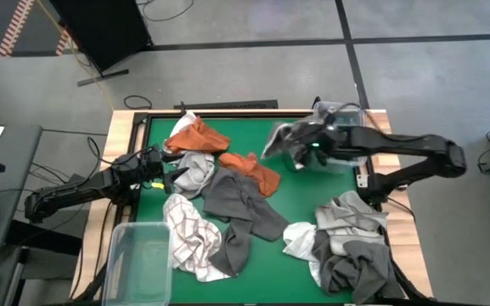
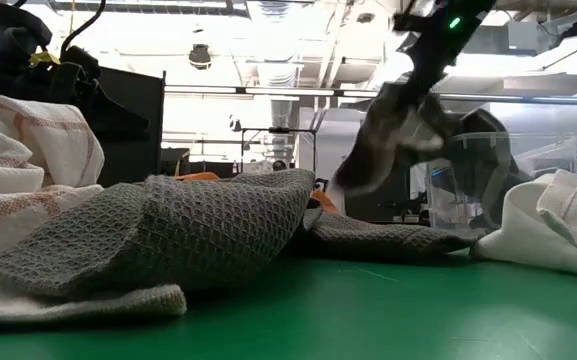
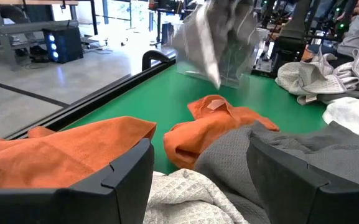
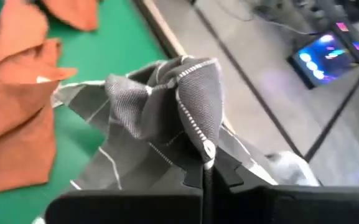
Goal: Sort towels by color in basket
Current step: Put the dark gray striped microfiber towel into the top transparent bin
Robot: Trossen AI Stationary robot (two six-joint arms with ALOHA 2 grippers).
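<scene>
My right gripper (image 1: 302, 146) is high over the far right of the table, shut on a grey towel with thin light lines (image 4: 160, 106), which also shows hanging in the low view as a blurred grey towel (image 2: 388, 135). Two rust-orange towels (image 1: 198, 136) (image 1: 255, 172), a dark grey towel (image 1: 240, 202) and a white checked towel (image 1: 189, 236) lie spread on the green table. More grey and white towels are heaped at the near right (image 1: 351, 246). My left gripper (image 3: 201, 183) stands open and level at the table's left, just over the orange and white towels. My right gripper pinches a bunched fold of the grey towel (image 4: 199, 134) between its two shut fingers. The fingers slant down from the table's right side. The towel hangs below and in front of them, slack and crumpled, lifted clear of the table.
A clear plastic basket (image 1: 138, 259) stands at the near left corner, and another clear one (image 2: 473, 185) at the far right under my right arm. Wooden edging (image 1: 126, 127) frames the green mat. Bare mat lies between the two heaps at the near middle.
</scene>
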